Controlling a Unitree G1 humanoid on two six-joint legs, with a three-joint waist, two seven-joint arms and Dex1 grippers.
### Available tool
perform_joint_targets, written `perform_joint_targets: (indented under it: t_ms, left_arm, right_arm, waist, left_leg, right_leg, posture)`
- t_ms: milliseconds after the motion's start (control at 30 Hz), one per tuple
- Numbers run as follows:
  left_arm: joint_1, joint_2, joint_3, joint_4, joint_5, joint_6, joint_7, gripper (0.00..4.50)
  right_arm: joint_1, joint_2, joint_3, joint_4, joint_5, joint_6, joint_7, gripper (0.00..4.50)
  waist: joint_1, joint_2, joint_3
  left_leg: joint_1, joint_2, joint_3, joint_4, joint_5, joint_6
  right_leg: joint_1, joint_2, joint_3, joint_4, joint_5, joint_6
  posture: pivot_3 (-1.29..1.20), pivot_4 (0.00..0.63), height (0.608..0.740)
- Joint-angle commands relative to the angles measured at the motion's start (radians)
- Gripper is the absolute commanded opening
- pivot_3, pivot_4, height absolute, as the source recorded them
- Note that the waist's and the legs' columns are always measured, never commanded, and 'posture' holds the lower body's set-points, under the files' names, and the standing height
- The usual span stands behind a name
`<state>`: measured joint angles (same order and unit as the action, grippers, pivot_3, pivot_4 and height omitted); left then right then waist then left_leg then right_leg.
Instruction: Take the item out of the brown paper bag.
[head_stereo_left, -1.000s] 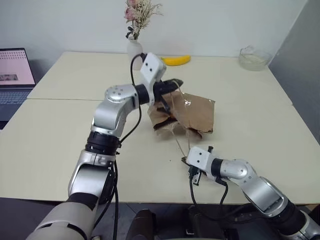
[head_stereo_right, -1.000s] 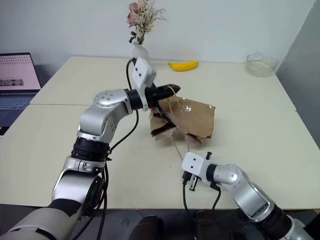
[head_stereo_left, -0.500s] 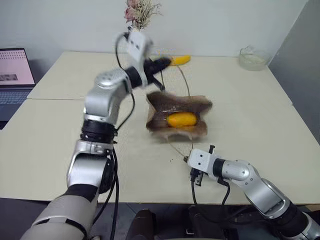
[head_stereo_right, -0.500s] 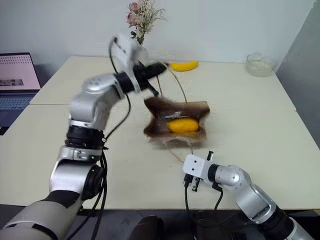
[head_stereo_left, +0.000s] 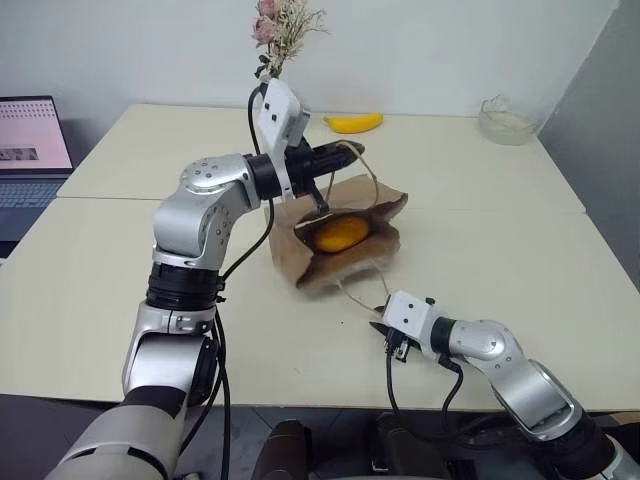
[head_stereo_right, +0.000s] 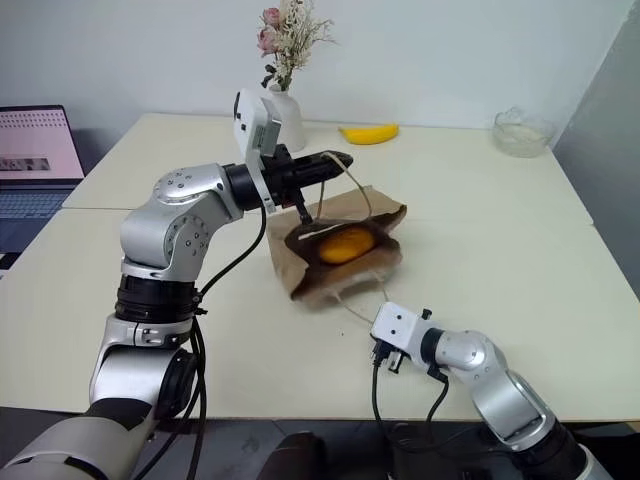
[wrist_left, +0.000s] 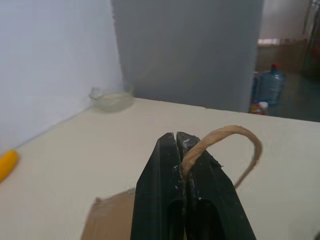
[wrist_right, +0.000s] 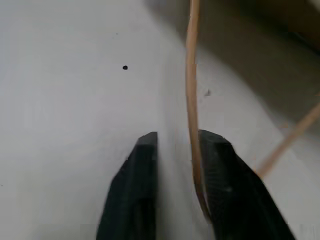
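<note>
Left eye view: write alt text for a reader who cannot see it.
The left gripper holds up one cord handle of the brown paper bag, jaws shut, showing the orange item inside. The right gripper rests low before the bag; a banana lies behind.

A pale cream counter (head_stereo_left: 120, 260) carries everything, with a seam running across it partway back. Near its middle sits the brown paper bag (head_stereo_left: 300, 262), crumpled, mouth gaping upward, one tan cord handle (head_stereo_left: 362, 292) trailing onto the surface toward the front edge. Along the far edge stand a white vase (head_stereo_right: 290, 128) of dried flowers, a banana (head_stereo_left: 354, 122) just beside it, and a clear glass bowl (head_stereo_left: 506, 117) toward the far right corner.
</note>
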<state>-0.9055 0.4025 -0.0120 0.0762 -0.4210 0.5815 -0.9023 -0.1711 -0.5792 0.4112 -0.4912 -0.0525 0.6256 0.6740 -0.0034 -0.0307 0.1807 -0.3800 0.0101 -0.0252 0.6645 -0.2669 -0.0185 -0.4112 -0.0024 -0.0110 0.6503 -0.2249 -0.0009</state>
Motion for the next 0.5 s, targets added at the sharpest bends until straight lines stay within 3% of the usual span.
perform_joint_targets:
  t_ms: [33,67,333,500]
  left_arm:
    - [0.002,0.019,0.013,-0.068,-0.034,0.019,-0.01,0.0]
    - [0.006,0.022,0.014,-0.073,-0.038,0.022,-0.011,0.0]
    - [0.046,0.069,0.005,-0.104,-0.063,0.042,-0.053,0.0]
    - [0.034,0.095,0.034,-0.073,-0.075,0.035,-0.068,0.0]
  right_arm:
    - [0.0,-0.044,-0.063,-0.139,0.081,0.042,0.076,2.66]
    - [-0.001,-0.055,-0.086,-0.171,0.106,0.062,0.092,3.01]
    - [-0.061,-0.157,-0.35,-0.344,0.433,0.23,0.237,3.01]
    - [-0.235,-0.096,-0.321,-0.253,0.484,0.249,0.181,3.01]
  waist:
    - [0.0,0.0,0.0]
    - [0.0,0.0,0.0]
    - [0.0,0.0,0.0]
    - [-0.005,0.0,0.001]
  left_leg:
    - [0.0,0.0,0.0,0.0,0.0,0.0]
    - [0.0,0.0,0.0,0.0,0.0,0.0]
    - [0.0,0.0,0.0,0.0,0.0,0.0]
    - [0.0,0.001,0.0,0.0,0.0,0.0]
  right_leg:
    - [0.0,0.0,0.0,0.0,0.0,0.0]
    - [0.0,0.0,0.0,0.0,0.0,0.0]
    - [0.0,0.0,0.0,-0.001,0.0,0.0]
    - [0.0,0.0,0.0,-0.001,0.0,0.0]
  posture:
    - [0.0,0.15,0.74]
    - [0.0,0.15,0.74]
    - [0.0,0.15,0.74]
    - [0.0,0.15,0.74]
